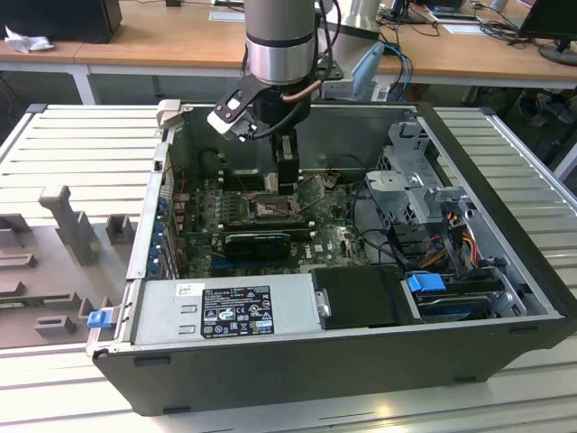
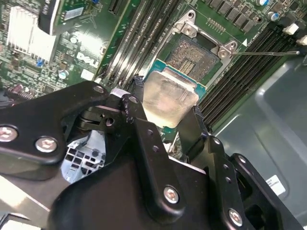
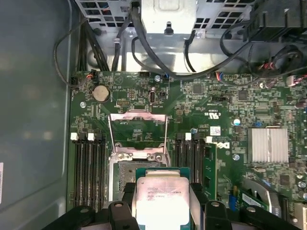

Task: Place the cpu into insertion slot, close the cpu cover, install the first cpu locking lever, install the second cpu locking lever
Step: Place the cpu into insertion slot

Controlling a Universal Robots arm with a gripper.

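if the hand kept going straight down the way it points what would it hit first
Most likely the open socket, about under the chip the hand holds, though depth is unclear.

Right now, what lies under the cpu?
The insertion slot, its cpu cover raised. The cpu, held by the gripper, hides part of the slot.
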